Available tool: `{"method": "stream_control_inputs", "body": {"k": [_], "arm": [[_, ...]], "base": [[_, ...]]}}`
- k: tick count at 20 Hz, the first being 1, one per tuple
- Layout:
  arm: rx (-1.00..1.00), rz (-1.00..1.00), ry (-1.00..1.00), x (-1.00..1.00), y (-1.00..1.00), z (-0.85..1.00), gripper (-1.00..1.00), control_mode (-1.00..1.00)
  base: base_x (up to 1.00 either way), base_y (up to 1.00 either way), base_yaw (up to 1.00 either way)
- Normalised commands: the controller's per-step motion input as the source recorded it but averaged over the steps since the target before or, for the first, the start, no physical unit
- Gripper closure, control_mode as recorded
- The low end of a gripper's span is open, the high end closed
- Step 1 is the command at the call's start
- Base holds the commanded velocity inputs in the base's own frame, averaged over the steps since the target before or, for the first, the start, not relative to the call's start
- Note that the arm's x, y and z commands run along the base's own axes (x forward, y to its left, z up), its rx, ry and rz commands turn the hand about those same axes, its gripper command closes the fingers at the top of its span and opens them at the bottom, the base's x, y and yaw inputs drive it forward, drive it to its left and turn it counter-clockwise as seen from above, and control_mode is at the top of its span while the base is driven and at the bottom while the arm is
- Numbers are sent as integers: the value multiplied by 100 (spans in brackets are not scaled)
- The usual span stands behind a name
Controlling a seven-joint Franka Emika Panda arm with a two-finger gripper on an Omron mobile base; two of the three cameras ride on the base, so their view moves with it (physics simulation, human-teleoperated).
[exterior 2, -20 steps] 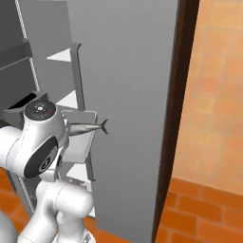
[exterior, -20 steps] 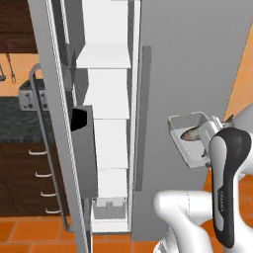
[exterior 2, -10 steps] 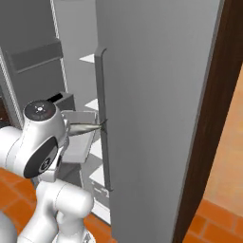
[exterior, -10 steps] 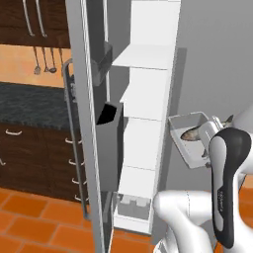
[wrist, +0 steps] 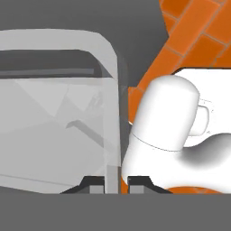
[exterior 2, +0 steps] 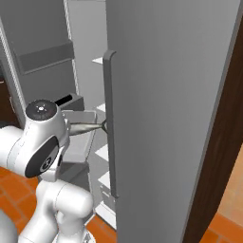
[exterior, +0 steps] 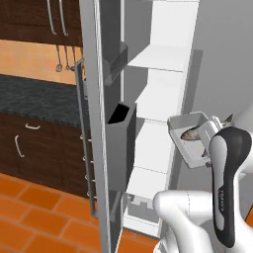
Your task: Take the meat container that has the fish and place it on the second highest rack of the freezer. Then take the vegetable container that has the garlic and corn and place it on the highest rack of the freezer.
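My gripper (wrist: 113,182) is shut on the rim of the meat container (exterior: 190,136), a shallow grey tray held in the air beside the arm. The small grey-brown fish (exterior: 195,133) lies in it, and its tail (exterior 2: 102,126) pokes out in the right base view. The tray hangs in front of the open freezer (exterior: 158,99), to the right of its white shelves. The uppermost shelf that shows (exterior: 160,58) has another (exterior: 158,108) below it. The stack's top is cut off, so I cannot tell which is the second highest rack. The vegetable container is out of view.
The freezer's open door (exterior: 99,99) stands at the left with grey bins (exterior: 121,133) on its inner side. The closed right door with a long handle (exterior 2: 110,123) is close to the tray. A dark counter (exterior: 34,96) over wooden cabinets lies further left.
Both base views have shifted: the base has moved, and the freezer's open shelves now sit further right. The tray stays held in the gripper.
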Motion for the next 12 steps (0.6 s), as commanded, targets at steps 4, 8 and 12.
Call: {"method": "stream_control_inputs", "body": {"k": [4,8,12], "arm": [[0,0,0,0,0,0,100,100],[0,0,0,0,0,0,100,100],[0,0,0,0,0,0,100,100]], "base": [[42,0,1],[35,2,1],[21,1,0]]}}
